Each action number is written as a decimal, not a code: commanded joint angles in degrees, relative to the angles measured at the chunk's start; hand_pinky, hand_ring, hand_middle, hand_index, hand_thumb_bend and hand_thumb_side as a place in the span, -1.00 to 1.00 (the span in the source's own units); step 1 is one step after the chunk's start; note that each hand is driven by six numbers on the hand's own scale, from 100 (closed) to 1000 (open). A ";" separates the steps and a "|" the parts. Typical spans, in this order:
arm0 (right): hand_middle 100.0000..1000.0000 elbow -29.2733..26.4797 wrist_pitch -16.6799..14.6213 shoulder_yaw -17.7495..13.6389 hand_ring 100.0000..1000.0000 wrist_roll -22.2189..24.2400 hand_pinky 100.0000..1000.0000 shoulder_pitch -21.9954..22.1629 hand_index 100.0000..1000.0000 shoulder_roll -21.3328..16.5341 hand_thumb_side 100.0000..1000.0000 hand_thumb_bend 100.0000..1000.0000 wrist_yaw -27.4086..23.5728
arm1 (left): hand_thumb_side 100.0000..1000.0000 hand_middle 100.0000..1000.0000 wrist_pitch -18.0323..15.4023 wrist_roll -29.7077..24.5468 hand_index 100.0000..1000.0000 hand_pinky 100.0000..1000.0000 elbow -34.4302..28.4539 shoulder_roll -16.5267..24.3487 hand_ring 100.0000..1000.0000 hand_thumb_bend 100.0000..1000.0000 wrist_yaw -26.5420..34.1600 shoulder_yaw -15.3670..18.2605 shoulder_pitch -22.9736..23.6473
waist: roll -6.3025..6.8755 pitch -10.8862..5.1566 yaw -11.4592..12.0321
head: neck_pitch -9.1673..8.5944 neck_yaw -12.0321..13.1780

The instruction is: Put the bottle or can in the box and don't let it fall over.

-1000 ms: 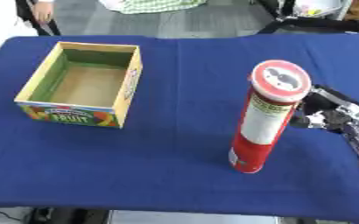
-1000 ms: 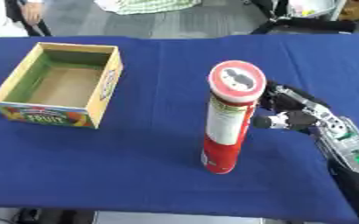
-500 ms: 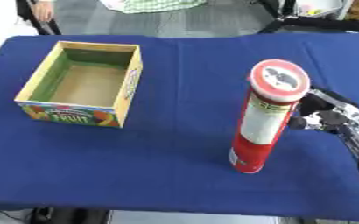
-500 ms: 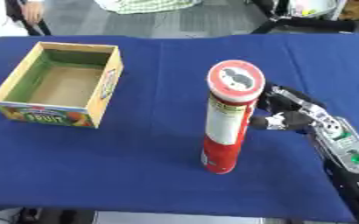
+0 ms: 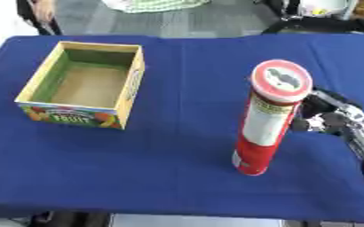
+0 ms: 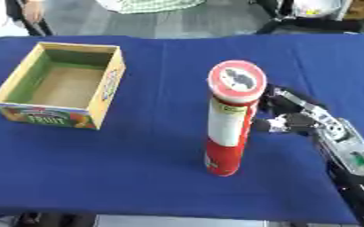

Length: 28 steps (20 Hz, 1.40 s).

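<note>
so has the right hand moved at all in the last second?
No. The right hand sits just right of the red can, with the same small offset as a second ago. The can stands upright in the same spot relative to the box.

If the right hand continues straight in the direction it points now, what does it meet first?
Most likely the tall red can: the right hand points leftward at its upper part from close by. Whether they already touch is unclear.

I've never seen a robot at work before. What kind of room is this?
Probably a lab or office test area: a table under a blue cloth, holding only a cardboard fruit box and a tall red can set out for the right hand, with grey floor beyond.
</note>
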 commanded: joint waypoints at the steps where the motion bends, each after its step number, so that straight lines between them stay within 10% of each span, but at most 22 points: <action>1: 1.00 -0.65 -0.28 -0.55 1.00 0.83 0.78 -0.68 0.82 -1.32 -0.37 0.68 -0.13 | 0.75 0.81 -0.18 -0.18 0.65 0.35 -0.62 1.11 1.00 -0.13 0.16 0.20 -0.66 | -0.09 -0.34 0.06 | 0.31 0.09; 28: 1.00 -2.23 -1.64 -0.18 1.00 5.30 0.81 -0.27 0.83 -1.51 -0.23 0.67 -2.27 | 0.76 0.81 -0.25 -0.29 0.66 0.36 -0.63 0.91 1.00 -0.13 0.18 0.27 -0.42 | -0.08 -0.36 -0.04 | 0.31 0.08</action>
